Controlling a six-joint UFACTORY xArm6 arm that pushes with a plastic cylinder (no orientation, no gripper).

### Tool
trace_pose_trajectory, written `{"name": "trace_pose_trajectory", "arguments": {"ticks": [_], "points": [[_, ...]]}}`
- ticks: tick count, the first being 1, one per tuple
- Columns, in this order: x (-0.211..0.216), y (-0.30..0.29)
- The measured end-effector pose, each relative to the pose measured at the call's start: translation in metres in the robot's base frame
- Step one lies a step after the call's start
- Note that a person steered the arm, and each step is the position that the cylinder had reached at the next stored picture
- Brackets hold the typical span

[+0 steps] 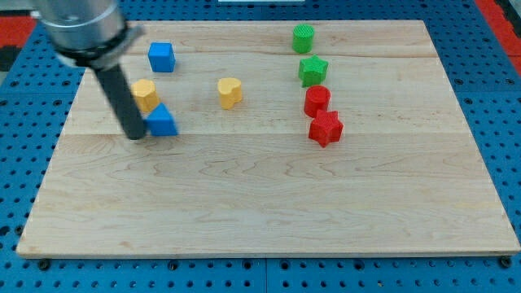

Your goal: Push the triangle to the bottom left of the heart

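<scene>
My tip (134,137) sat on the wooden board (260,220) in its upper left part, pressed against the left side of the blue triangle (162,121). The arm ended in a plain dark rod with no jaws, so nothing was held; the rod only touched that block from the view's left. The blue triangle lay just below the yellow hexagon block (146,94), the two touching or nearly so. How the triangle pointed could not be made out clearly. The yellow heart (230,92) stood to the view's right of them, apart from both and slightly higher than the triangle. A blue cube (161,56) lay above the hexagon. On the right half, a green cylinder (304,37), a green star (313,70), a red cylinder (317,101) and a red star (326,128) ran in a rough column from top to bottom.
</scene>
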State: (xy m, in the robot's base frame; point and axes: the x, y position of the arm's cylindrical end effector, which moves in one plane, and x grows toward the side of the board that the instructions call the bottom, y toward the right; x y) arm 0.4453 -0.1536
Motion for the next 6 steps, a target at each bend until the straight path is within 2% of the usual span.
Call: {"name": "trace_pose_trajectory", "arguments": {"ticks": [1, 2, 3, 4, 5, 6], "points": [[0.023, -0.039], [0.016, -0.115], [-0.006, -0.024], [0.001, 0.054], [0.020, 0.060], [0.055, 0.169]]}}
